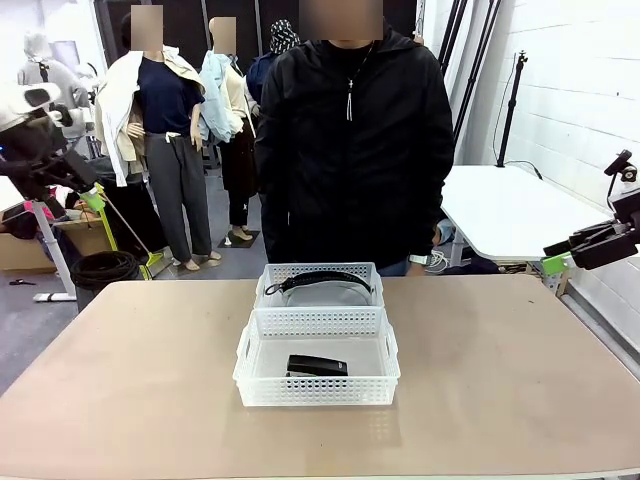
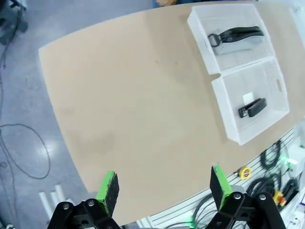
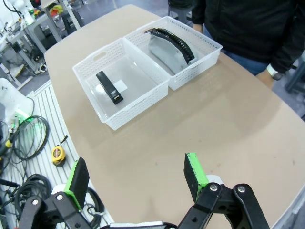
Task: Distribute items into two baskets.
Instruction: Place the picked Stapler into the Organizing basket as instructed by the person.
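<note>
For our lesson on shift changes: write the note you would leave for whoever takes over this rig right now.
Left gripper: open, empty, raised off the table.
Right gripper: open, empty, raised too.
Black block lies in the near basket.
Black strap lies in the far basket, by the person.
Done: one item per basket.
Left: apparently nothing.

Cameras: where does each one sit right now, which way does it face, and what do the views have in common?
Front: fixed at the robot's edge of the table, facing across at the person; the left hand and right hand hang raised at the sides.
Left wrist: high off the table's side, looking down between its open green fingers.
Right wrist: high off the opposite side, looking down past its open fingers toward the person's jacket.
Shared: near basket with the black block, far basket with the black strap.
</note>
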Robot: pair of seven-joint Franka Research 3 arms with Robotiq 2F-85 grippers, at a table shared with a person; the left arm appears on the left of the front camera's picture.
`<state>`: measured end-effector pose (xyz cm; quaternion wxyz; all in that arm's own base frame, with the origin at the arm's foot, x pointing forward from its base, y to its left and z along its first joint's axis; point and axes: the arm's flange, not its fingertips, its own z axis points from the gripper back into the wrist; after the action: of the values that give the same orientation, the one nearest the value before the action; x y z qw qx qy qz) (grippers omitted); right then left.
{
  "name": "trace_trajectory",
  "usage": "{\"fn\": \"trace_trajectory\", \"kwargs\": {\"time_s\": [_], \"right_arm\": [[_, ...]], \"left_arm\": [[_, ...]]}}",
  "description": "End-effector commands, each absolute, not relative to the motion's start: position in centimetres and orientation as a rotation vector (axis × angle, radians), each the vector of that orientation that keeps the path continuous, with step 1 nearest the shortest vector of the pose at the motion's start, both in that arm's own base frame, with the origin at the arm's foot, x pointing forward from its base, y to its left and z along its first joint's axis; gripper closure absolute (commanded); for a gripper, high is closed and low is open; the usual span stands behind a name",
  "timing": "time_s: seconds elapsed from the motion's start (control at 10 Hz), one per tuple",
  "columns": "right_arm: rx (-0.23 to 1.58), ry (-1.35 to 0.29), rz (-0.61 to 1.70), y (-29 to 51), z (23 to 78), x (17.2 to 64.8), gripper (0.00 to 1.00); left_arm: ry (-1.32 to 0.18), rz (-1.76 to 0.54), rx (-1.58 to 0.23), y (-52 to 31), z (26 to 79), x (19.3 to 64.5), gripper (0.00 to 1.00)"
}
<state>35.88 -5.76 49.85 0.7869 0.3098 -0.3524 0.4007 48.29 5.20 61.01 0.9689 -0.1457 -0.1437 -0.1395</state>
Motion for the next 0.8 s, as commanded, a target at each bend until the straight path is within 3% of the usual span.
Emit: {"fn": "trace_trajectory", "kwargs": {"time_s": [0.0, 0.3, 0.7], "right_arm": [[0.687, -0.79, 0.868, -5.4, 49.4, 35.8, 0.0], [0.687, -0.79, 0.868, -5.4, 49.4, 35.8, 0.0], [0.687, -0.79, 0.868, -5.4, 49.4, 35.8, 0.0]], "left_arm": [[-0.4, -0.282, -0.388, 6.2, 59.5, 45.6, 0.0], [-0.434, -0.207, -0.474, 9.8, 57.1, 44.4, 0.0], [-0.622, -0.427, -0.64, 11.1, 53.8, 42.3, 0.0]]}}
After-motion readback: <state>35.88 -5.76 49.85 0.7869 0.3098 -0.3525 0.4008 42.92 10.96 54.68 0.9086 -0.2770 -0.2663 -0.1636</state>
